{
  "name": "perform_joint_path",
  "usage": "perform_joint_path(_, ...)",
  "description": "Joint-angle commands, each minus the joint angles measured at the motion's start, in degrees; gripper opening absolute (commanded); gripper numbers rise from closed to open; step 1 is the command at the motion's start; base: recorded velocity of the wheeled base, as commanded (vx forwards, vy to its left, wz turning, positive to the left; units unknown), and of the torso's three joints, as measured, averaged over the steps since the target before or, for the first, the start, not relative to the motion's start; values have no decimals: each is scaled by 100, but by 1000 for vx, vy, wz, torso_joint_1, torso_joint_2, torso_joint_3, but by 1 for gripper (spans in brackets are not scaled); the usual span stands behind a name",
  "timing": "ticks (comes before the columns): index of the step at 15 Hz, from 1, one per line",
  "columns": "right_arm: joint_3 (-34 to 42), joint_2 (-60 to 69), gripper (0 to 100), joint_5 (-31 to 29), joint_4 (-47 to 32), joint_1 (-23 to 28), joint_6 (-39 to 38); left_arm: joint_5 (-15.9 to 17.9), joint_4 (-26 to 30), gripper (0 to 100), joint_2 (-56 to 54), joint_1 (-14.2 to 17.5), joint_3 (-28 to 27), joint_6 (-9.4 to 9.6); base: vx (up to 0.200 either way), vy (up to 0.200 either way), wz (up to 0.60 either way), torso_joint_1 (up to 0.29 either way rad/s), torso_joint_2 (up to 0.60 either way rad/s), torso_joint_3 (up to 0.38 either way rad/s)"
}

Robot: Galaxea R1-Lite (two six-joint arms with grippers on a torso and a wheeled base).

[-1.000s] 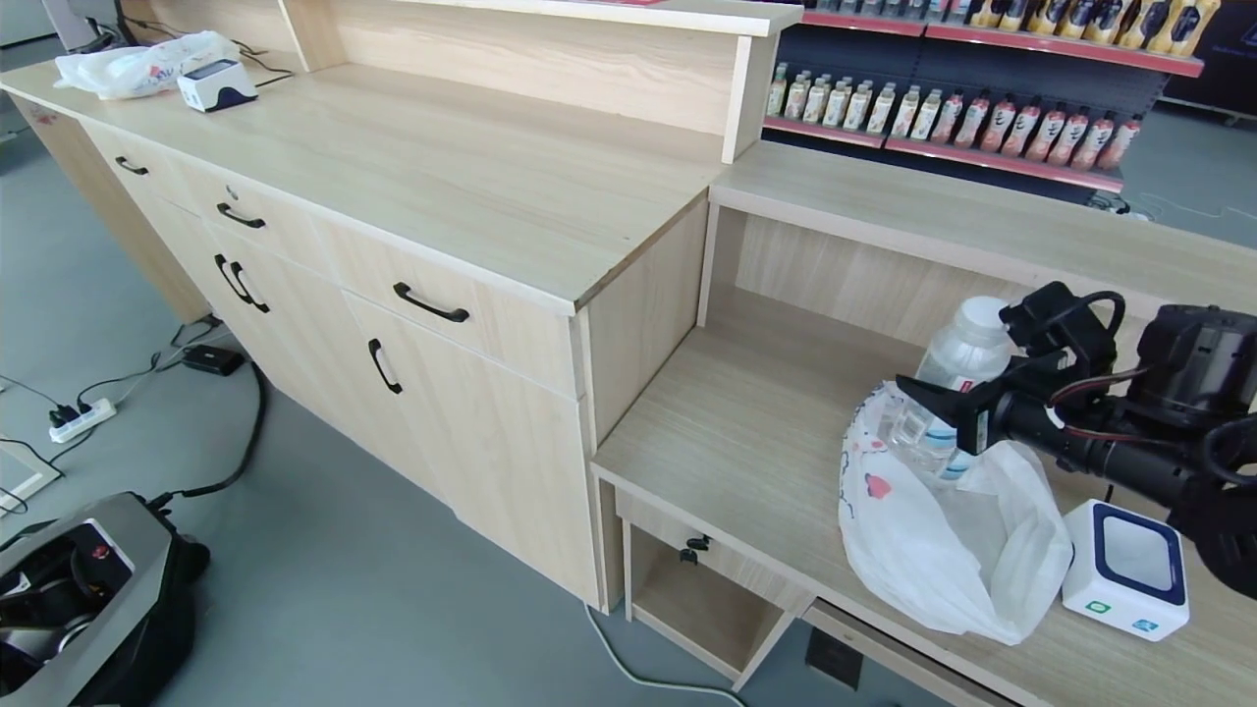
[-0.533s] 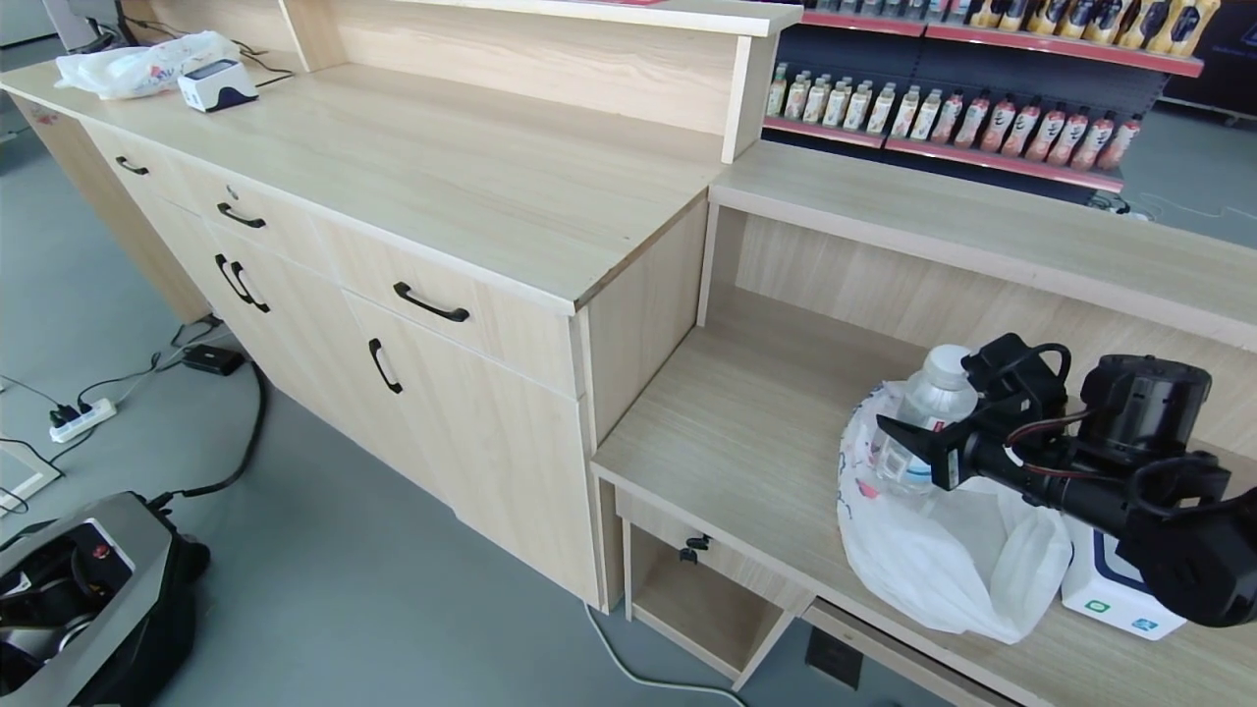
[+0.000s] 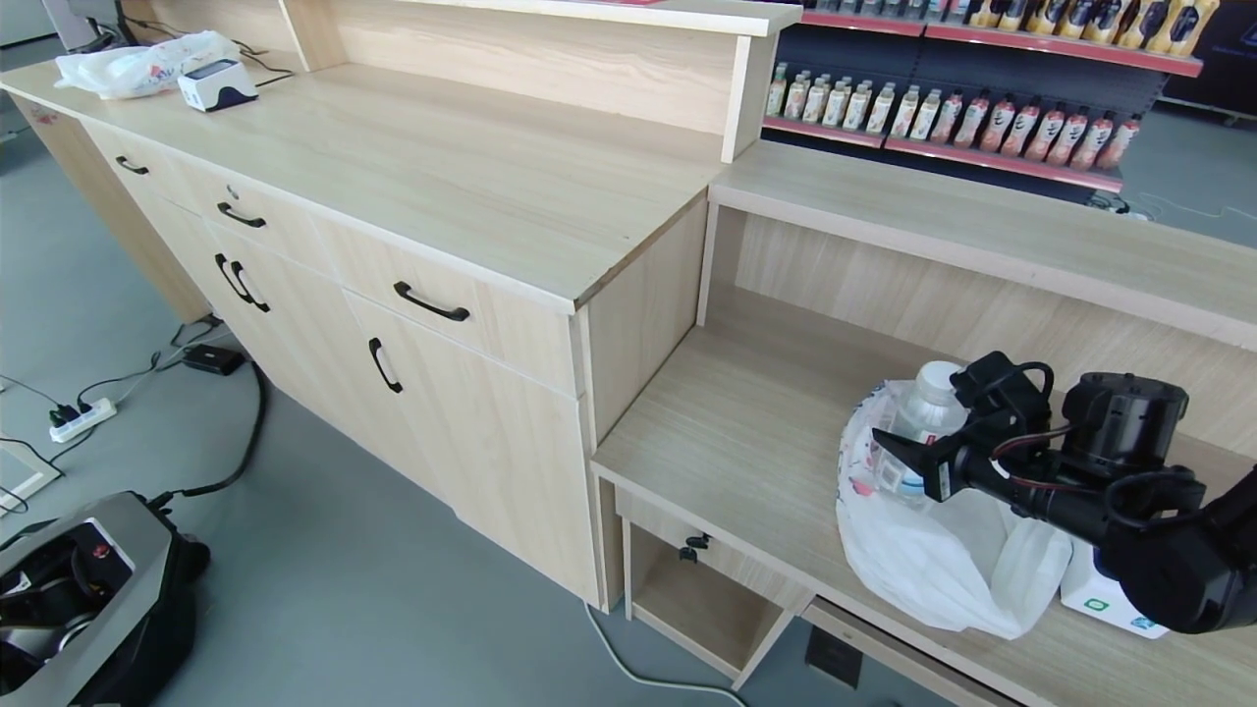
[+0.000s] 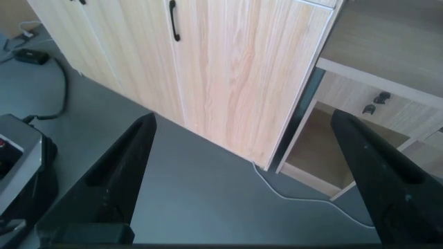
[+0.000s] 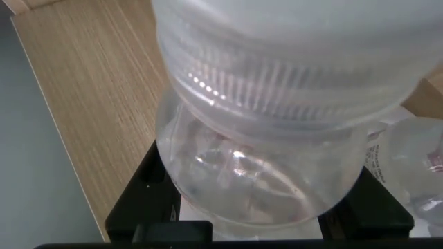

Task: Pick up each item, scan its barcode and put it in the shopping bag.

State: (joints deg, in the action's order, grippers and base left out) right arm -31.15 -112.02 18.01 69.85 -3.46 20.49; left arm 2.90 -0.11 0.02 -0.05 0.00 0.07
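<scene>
Got the right gripper clamped on the water bottle at lower right of the head view, near upright, cap on top, base right at the open mouth of the shopping bag just below, so probably straight down next, and got the left gripper splayed wide over the floor, well apart.

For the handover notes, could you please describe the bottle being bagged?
On the low desk beside the cabinets lies a white shopping bag. The bottle stands at its mouth in the right hand: clear plastic, white cap, unlike the boxy scanner nearby.
</scene>
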Motion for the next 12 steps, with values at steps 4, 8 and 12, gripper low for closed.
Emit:
perform_joint_path(4, 21, -602, 0, 10, 529, 3, -37, 0, -7, 100, -2, -4, 0, 1, 0, 0, 0, 0, 0, 0)
perform_joint_path(8, 3, -953, 0, 265, 995, 3, -63, 0, -7, 100, -2, 5, 0, 1, 0, 0, 0, 0, 0, 0)
perform_joint_path(12, 30, -1147, 0, 291, 1224, 3, -54, 0, -7, 100, -2, 5, -9, 1, 0, 0, 0, 0, 0, 0)
